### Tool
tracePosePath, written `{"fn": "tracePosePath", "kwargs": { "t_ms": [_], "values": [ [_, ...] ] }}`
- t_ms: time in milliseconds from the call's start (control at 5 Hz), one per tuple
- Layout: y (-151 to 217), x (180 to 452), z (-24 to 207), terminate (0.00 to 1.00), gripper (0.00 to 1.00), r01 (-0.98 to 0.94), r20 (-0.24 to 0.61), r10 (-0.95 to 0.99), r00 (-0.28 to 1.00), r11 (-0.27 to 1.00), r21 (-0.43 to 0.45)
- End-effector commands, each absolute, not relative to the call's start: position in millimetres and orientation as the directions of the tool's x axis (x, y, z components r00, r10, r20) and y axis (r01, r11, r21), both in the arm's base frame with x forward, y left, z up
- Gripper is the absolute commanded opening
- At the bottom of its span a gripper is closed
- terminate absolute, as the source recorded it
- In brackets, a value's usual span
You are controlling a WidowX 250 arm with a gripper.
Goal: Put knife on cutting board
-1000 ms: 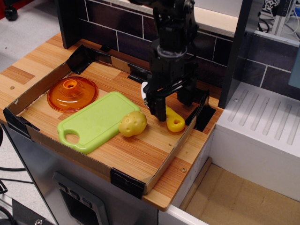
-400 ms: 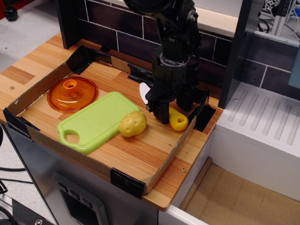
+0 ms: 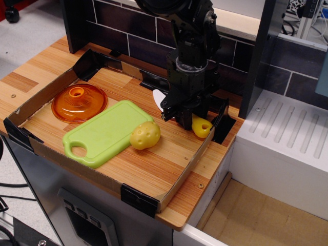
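The knife has its yellow handle point(image 3: 201, 126) showing to the right of my gripper and its white blade tip point(image 3: 158, 97) to the left. My gripper point(image 3: 180, 117) points down over the knife's middle and looks shut on the knife, at the back right of the tray. The handle seems slightly off the wood. The light-green cutting board point(image 3: 105, 130) lies flat to the left of the gripper, handle hole toward the front left. Nothing lies on it.
A yellow toy potato point(image 3: 145, 135) touches the board's right edge, between board and gripper. A round orange lid point(image 3: 79, 102) lies behind the board at left. A low cardboard tray wall point(image 3: 77, 163) rings the area. A grey sink unit point(image 3: 287, 143) stands at right.
The gripper's fingers have closed on the knife. The yellow handle has moved up and to the right, and the gripper has shifted slightly right.
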State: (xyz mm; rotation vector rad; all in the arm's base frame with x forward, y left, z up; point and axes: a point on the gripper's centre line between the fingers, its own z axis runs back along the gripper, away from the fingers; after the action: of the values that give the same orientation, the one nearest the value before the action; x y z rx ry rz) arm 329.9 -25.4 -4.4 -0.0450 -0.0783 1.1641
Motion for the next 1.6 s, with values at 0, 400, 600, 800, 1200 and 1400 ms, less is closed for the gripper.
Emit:
{"fn": "tracePosePath", "kwargs": {
  "t_ms": [0,400,600,800,1200,1400],
  "values": [
    [7,350,38,0.0,0.0,-0.928,0.037,0.944,0.327,0.329,-0.175],
    [34,349,99,0.0,0.0,-0.93,-0.084,0.953,0.29,0.26,-0.259],
    [50,336,125,0.0,0.0,-0.93,-0.129,0.939,0.319,0.284,-0.233],
    [65,310,118,0.0,0.0,-0.981,-0.162,0.976,0.145,0.12,-0.154],
    [84,287,115,0.0,0.0,-0.932,-0.093,0.93,-0.355,-0.36,-0.047],
    [87,286,103,0.0,0.0,-0.817,-0.006,0.817,-0.576,-0.576,-0.025]
  ]
}}
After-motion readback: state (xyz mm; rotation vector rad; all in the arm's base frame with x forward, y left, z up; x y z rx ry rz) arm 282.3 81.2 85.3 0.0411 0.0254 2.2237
